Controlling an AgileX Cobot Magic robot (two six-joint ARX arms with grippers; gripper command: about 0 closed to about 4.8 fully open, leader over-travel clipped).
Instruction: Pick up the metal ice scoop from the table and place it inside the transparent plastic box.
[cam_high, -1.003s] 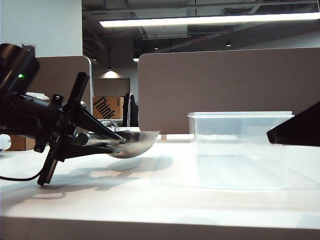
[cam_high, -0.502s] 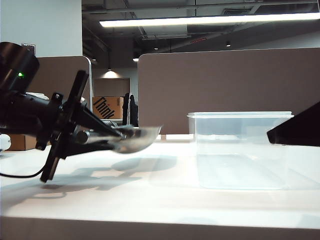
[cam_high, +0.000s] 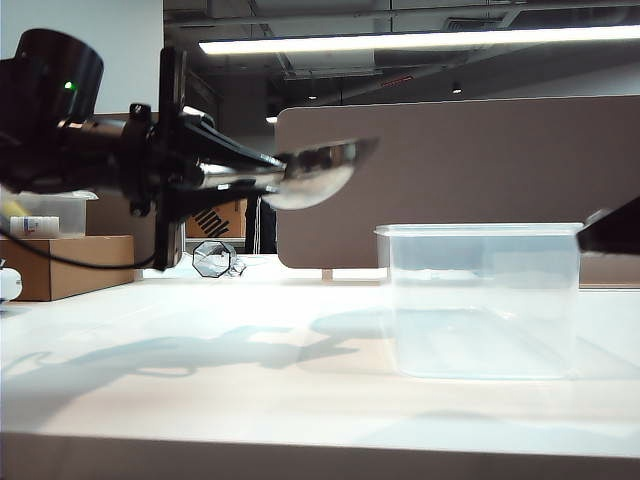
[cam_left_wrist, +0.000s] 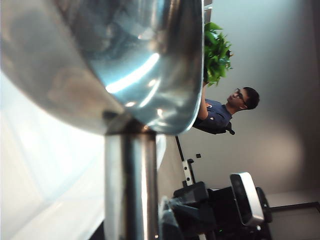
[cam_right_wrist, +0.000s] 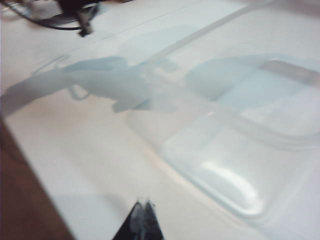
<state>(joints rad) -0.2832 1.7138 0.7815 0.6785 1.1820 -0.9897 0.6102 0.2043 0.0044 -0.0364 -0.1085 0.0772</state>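
The transparent plastic box (cam_high: 480, 298) is standing on the right part of the white worktop (cam_high: 250, 390), and it is showing nothing inside; from the right wrist view its clear bottom (cam_right_wrist: 235, 165) is also looking bare. Far at the left, a smaller plastic tub (cam_high: 45, 214) is sitting on a brown cardboard box (cam_high: 65, 265), with some small items inside that I cannot make out.

The metal ice scoop (cam_high: 320, 172) is hanging in the air, well above the worktop and to the left of the box, higher than its rim. The left hand (cam_high: 215, 170) is gripping the scoop's tubular handle, with the bowl pointing toward the box. In the left wrist view the shiny bowl (cam_left_wrist: 110, 60) and the handle (cam_left_wrist: 131, 190) are filling most of the picture.

The right hand (cam_right_wrist: 142, 212) is staying at the right edge of the scene, above the worktop near the box, and its two fingertips are pressed together, holding nothing.

The worktop is carrying soft shadows of the arm and scoop. Behind it brown partition panels (cam_high: 450, 170) are standing, and a long ceiling lamp (cam_high: 420, 40) is shining. A man with glasses (cam_left_wrist: 225, 110) and a green plant (cam_left_wrist: 216, 52) are appearing in the left wrist view.
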